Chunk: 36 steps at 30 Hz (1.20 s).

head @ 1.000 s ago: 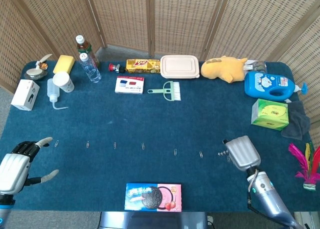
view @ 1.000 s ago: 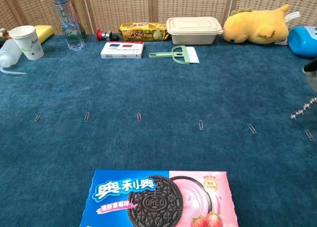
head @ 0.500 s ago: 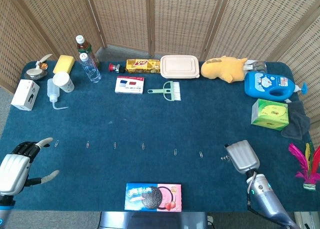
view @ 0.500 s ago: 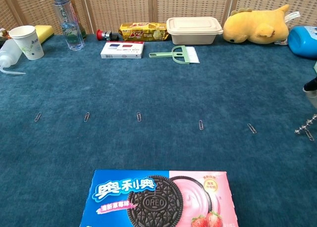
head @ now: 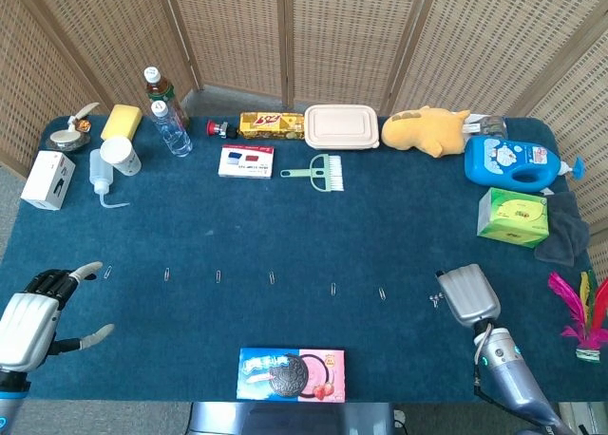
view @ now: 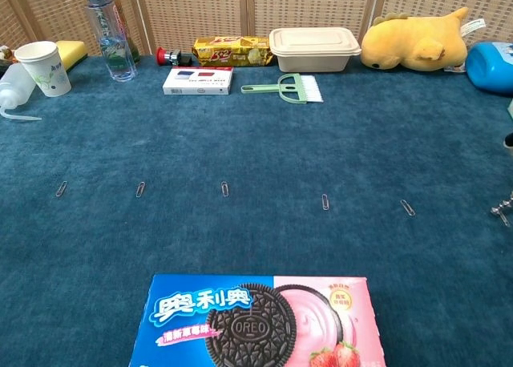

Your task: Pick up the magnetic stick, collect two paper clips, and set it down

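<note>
Right hand (head: 466,293) sits low at the table's (head: 380,217) near right, closed over the magnetic stick (head: 436,298); only its beaded silver tip shows, beside the last paper clip (view: 502,219). From the chest camera I see just that tip at the frame edge. Left hand (head: 28,321) hovers empty, fingers spread. Compared with a second ago, my right hand has slid rightward and nearer me. Six other clips (view: 225,189) lie in a row.

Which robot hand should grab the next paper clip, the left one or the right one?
Probably the right hand: it holds the magnetic stick close to a paper clip. The left hand holds nothing, so it has no magnet.
</note>
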Motion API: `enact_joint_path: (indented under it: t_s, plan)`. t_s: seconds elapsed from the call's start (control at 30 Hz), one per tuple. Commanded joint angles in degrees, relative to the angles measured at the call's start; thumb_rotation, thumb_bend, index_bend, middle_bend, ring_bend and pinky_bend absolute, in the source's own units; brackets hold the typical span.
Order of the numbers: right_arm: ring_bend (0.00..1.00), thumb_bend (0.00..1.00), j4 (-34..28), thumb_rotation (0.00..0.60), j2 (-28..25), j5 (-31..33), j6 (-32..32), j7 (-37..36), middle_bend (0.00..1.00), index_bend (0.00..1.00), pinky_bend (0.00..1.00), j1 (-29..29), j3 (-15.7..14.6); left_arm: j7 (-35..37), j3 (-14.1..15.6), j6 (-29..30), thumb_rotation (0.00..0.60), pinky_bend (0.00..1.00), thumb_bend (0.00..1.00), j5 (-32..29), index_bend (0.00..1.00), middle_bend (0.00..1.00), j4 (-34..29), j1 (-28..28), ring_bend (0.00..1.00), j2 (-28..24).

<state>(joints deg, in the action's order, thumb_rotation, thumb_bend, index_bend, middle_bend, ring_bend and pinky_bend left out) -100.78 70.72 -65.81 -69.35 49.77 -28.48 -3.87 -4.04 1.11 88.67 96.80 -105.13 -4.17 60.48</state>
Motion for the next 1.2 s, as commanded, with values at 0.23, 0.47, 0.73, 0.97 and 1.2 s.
enact_joint_path:
  t_s: [0.23,0.47,0.73,0.97,1.2]
  plan:
    - [0.96,0.47,0.0,0.6,-0.23,0.17,-0.03,0.41,0.89,0.68,1.0,0.62,0.16,-0.46,0.06,0.16,0.435,0.24,0.2,0.41,0.18,0.33,-0.5,0.03,0.29,-0.05]
    - [0.96,0.47,-2.34,0.6,-0.56,-0.58,0.07,0.53,0.89,0.68,1.0,-0.1,1.56,-0.26,0.02,0.59,0.441,0.24,0.2,0.42,0.18,0.33,-0.55,0.24,0.29,-0.37]
    - [0.96,0.47,-7.39,0.6,-0.33,0.71,2.03,4.11,0.89,0.67,1.0,-3.05,3.91,0.76,0.3,1.12,0.44,0.24,0.2,0.04,0.17,0.33,0.29,0.83,0.29,-0.51]
    - [0.95,0.47,-9.15,0.6,2.51,3.37,4.22,7.54,0.89,0.67,1.0,-5.81,5.11,2.11,0.54,1.27,0.438,0.24,0.2,-0.42,0.17,0.33,1.61,1.23,0.29,-0.25]
    - [0.95,0.47,-8.35,0.6,5.47,5.88,4.67,10.23,0.89,0.67,1.0,-7.58,5.54,3.22,0.43,1.32,0.438,0.24,0.2,-0.82,0.17,0.33,2.74,1.31,0.29,-0.07]
